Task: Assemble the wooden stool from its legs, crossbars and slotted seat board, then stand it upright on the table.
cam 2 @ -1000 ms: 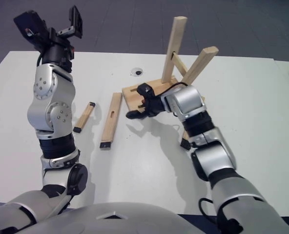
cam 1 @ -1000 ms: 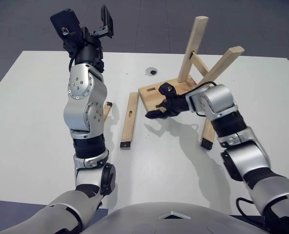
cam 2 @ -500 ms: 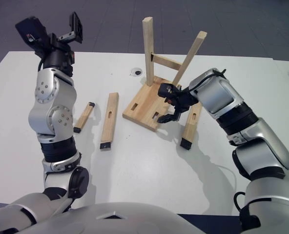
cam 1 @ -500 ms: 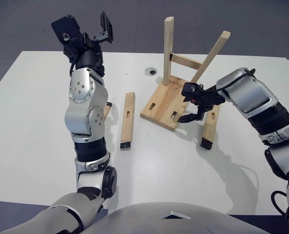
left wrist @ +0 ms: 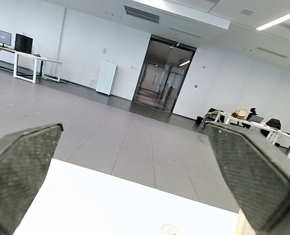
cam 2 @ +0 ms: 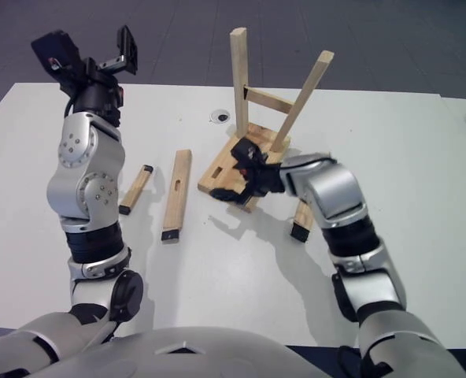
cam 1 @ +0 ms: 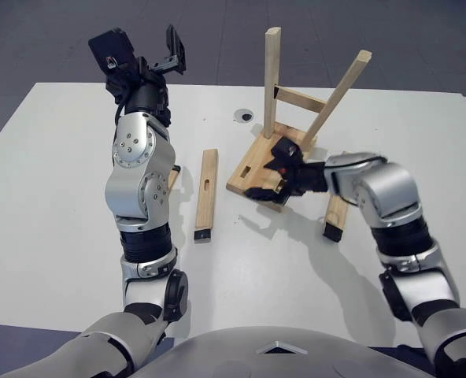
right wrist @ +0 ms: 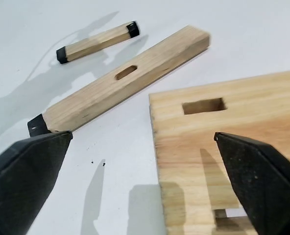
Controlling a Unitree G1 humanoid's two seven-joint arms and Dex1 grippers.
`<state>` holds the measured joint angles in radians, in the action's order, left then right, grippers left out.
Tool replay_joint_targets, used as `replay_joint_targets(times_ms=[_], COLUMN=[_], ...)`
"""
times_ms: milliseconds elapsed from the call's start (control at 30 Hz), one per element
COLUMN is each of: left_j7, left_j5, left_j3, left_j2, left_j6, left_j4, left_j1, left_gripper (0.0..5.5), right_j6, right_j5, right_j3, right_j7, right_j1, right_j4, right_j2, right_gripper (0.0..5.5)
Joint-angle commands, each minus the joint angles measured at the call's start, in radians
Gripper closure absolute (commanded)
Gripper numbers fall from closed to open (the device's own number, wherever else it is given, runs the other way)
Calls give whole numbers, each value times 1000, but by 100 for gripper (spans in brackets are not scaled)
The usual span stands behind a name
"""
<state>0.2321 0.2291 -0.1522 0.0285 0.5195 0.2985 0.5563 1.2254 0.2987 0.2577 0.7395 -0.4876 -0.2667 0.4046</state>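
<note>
On the bench (cam 1: 52, 157), a loose leg (cam 1: 208, 191) lies left of the seat board (cam 1: 245, 171), a crossbar (cam 2: 136, 189) farther left, another leg (cam 1: 334, 216) right.

My left arm (cam 1: 138, 169) is made of rounded silver-grey metal shells joined by black bands. A round cap on the upper shell carries a ring of small dark screws (cam 1: 120, 145), and the shell below has more. A thin black cable (cam 1: 116, 109) loops at 9 o'clock of the black wrist collar. My left gripper (cam 1: 141, 49) is matte black and boxy, with two flat fingers whose pads (left wrist: 22, 166) show a fine diamond-grid texture. My right arm (cam 1: 384, 189) matches it, with silver shells and a ribbed black band at 6 o'clock of the large shell. My right gripper (cam 1: 271, 172) is also black, with a small red spot and dark, wedge-shaped, textured pads (right wrist: 27, 171).
</note>
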Motion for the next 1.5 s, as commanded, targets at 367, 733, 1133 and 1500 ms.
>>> replay_joint_targets(times_ms=[367, 733, 1133, 1500], left_j7=[20, 27, -44, -403], left_j5=[-23, -32, -16, -50], left_j3=[11, 4, -32, 39], left_j2=[25, 31, -53, -459], left_j6=[19, 20, 75, 252], left_j4=[32, 41, 84, 24], left_j1=[-30, -48, -67, -403], left_gripper=[12, 12, 12, 12], right_j6=[78, -97, -115, -100], right_j5=[16, -59, 31, 271], right_j3=[79, 176, -34, -607], right_j7=[-39, 49, 84, -287], right_j1=[23, -85, -64, -110], right_j4=[22, 200, -103, -326], right_j2=[136, 282, 328, -55], right_gripper=[10, 10, 10, 10])
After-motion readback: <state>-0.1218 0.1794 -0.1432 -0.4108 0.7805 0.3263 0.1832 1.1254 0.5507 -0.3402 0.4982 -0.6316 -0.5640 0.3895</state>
